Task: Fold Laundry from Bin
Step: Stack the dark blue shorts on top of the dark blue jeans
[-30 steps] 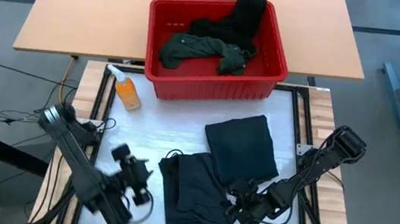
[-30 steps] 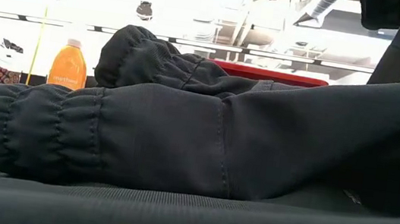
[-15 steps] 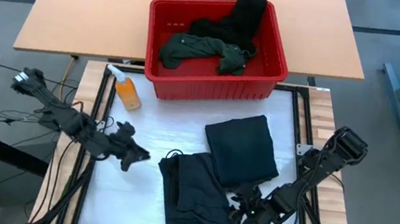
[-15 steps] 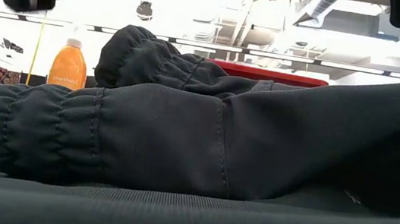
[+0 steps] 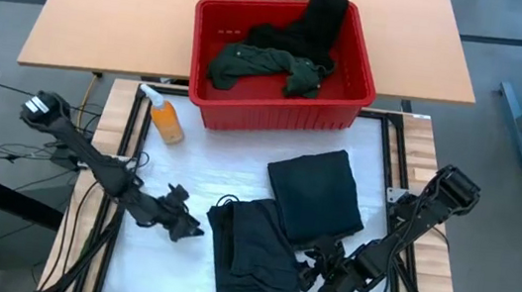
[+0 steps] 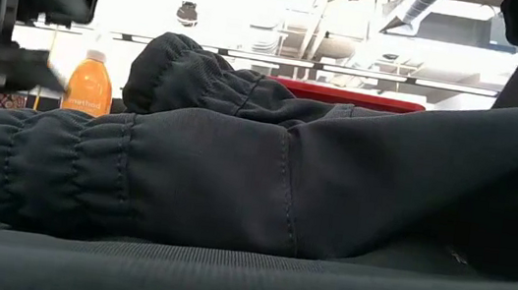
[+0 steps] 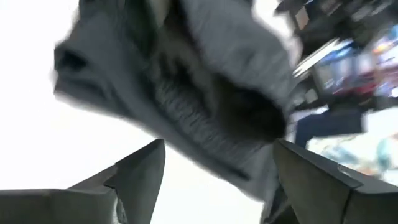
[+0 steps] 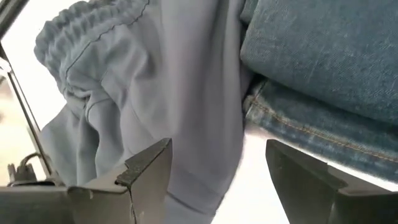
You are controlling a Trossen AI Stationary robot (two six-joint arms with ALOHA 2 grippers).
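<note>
A black pair of pants (image 5: 248,249) lies crumpled on the white mat, its gathered cuffs (image 6: 58,170) toward the near edge. Folded dark navy jeans (image 5: 314,197) lie just beyond it, overlapping its far right part. The red bin (image 5: 339,116) at the far side holds a dark green shirt (image 5: 256,64) and a black piece (image 5: 321,19). My left gripper (image 5: 183,226) is open, low, just left of the pants (image 7: 205,93). My right gripper (image 5: 320,273) is open at the pants' right edge (image 8: 124,93), beside the jeans (image 8: 311,56).
A small orange bottle (image 5: 166,119) stands on the mat's far left, in front of the bin's left corner. Bare white mat (image 5: 188,172) lies between the bottle and the pants. A wooden table (image 5: 118,9) stands beyond the bin.
My left arm has unfolded from the near left corner and stretched out from the left. Its gripper went first toward the far edge, then came down and right, close to the pants' left edge. The garments have not moved.
</note>
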